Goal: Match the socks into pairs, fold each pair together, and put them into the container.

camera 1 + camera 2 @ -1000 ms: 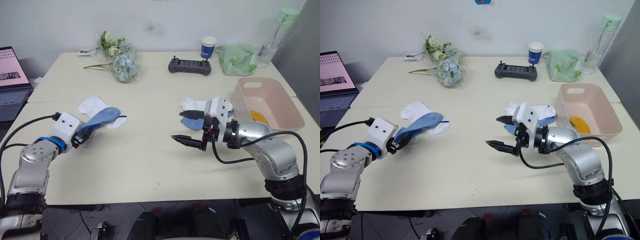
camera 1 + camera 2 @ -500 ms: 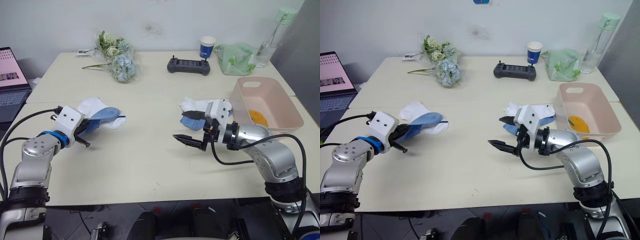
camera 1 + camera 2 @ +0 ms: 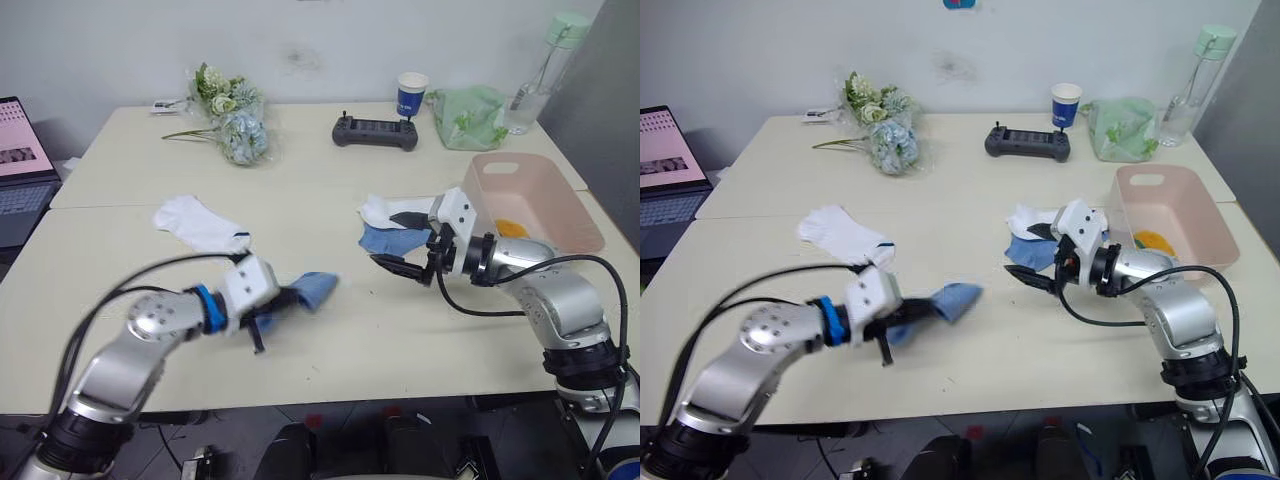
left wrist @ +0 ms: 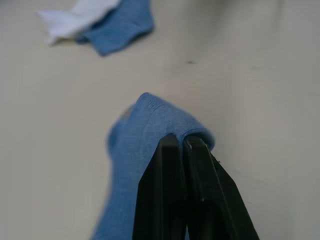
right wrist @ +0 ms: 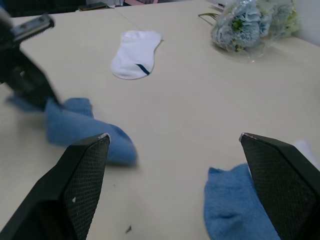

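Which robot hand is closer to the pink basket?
The right. The right gripper hangs open just beside the pink basket, over a blue sock. The left gripper is far across the table, pinching another blue sock.

Both head views look down over the cream table (image 3: 330, 180). Each wrist view sits close above it, sharing the light blue carried sock (image 4: 145, 130).

Cream table (image 3: 300, 150) stands against a plain white wall (image 3: 300, 40). An open laptop (image 3: 20, 160) sits beyond the table's left edge.
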Controlling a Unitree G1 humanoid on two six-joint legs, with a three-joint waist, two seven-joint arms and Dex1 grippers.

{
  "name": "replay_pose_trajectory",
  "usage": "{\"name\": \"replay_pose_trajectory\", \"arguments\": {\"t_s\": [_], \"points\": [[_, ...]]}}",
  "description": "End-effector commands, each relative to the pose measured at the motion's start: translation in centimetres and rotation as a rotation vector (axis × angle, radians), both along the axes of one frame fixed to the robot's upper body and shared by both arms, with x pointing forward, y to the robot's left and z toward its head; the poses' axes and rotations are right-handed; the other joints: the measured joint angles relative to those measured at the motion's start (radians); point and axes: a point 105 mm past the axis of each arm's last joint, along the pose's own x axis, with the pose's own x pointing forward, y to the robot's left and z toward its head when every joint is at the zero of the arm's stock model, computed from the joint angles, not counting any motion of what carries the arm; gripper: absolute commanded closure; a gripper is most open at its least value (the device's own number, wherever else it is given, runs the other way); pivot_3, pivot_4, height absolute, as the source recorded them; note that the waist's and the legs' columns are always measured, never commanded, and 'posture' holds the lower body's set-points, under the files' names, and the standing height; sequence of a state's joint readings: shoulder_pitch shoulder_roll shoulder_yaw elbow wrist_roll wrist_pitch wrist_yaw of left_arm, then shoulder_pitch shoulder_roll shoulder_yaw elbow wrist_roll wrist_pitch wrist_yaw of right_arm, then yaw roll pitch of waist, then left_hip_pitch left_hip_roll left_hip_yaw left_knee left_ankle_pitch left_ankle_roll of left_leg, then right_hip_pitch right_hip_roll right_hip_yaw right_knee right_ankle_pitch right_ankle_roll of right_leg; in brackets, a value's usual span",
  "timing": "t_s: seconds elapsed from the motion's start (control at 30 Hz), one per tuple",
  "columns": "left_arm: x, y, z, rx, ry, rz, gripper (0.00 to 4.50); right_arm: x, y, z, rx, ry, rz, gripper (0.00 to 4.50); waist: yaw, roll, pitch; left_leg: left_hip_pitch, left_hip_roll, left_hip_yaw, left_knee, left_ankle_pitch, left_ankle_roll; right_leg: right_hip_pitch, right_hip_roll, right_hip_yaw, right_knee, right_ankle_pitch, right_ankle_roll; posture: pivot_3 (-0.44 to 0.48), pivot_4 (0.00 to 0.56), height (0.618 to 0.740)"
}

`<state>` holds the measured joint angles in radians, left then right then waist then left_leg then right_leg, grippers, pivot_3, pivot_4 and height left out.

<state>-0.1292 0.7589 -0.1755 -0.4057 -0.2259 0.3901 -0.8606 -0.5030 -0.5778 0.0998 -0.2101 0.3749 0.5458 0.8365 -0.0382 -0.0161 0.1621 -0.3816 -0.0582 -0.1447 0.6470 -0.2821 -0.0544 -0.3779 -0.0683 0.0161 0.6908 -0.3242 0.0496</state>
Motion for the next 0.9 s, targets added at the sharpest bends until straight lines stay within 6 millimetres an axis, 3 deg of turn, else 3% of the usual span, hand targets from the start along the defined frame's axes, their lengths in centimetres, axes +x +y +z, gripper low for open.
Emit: {"name": "replay_pose_trajectory", "arguments": {"t_s": [0.03, 0.13, 0.27, 0.43, 0.53, 0.63, 0.9], "points": [[0.2, -1.2, 0.8, -0.016, -0.074, -0.036, 4.48, -0.4, 0.1, 0.9, 0.001, -0.046, 0.018, 0.0, 0.002, 0.0, 0.0, 0.0, 0.0, 0.0, 0.0, 0.0, 0.0, 0.0, 0.0, 0.0, 0.0, 0.0, 0.0, 0.0, 0.15, 0.74], [0.1, -1.2, 0.6, -0.014, -0.058, -0.054, 3.93, -0.7, 0.2, 0.3, -0.007, -0.032, 0.021, 0.0, 0.004, 0.0, 0.0, 0.0, 0.0, 0.0, 0.0, 0.0, 0.0, 0.0, 0.0, 0.0, 0.0, 0.0, 0.0, 0.0, 0.15, 0.74], [-0.2, 0.0, 0.9, 0.004, -0.016, -0.057, 2.63, -0.9, 0.3, -0.4, -0.013, -0.015, 0.021, 0.0, 0.003, 0.0, 0.0, 0.0, 0.0, 0.001, 0.0, 0.0, 0.0, 0.0, 0.0, 0.0, -0.001, 0.0, 0.0, 0.0, 0.15, 0.74], [-0.3, 3.4, 4.0, -0.102, 0.104, 0.038, 1.11, -1.1, 0.2, -1.5, -0.021, 0.013, 0.02, 0.0, 0.003, 0.0, 0.0, 0.0, 0.0, 0.0, 0.0, 0.0, 0.0, 0.0, 0.0, 0.0, 0.0, 0.0, 0.0, 0.0, 0.15, 0.74], [0.0, 6.0, 4.5, -0.153, 0.16, 0.131, 0.19, -1.0, 0.2, -1.7, -0.019, 0.016, 0.016, 0.0, 0.003, 0.0, 0.0, 0.0, 0.0, 0.0, 0.0, 0.0, 0.0, 0.0, 0.0, 0.0, -0.001, 0.0, 0.0, 0.0, 0.15, 0.74], [1.1, 7.4, 3.9, -0.173, 0.149, 0.22, 0.03, -0.9, 0.5, -1.7, -0.009, 0.017, 0.02, 0.0, 0.004, 0.0, 0.0, 0.0, 0.0, 0.0, 0.0, 0.0, 0.0, 0.0, 0.0, 0.0, -0.001, 0.0, 0.0, 0.0, 0.15, 0.74], [2.2, 7.1, -1.3, -0.071, 0.164, 0.274, 0.03, -1.3, 0.9, -1.5, -0.005, 0.017, 0.038, 0.0, 0.006, 0.0, 0.0, 0.0, 0.0, -0.001, 0.0, 0.0, 0.0, 0.001, -0.001, -0.001, -0.002, 0.0, 0.0, 0.0, 0.15, 0.74]]}}
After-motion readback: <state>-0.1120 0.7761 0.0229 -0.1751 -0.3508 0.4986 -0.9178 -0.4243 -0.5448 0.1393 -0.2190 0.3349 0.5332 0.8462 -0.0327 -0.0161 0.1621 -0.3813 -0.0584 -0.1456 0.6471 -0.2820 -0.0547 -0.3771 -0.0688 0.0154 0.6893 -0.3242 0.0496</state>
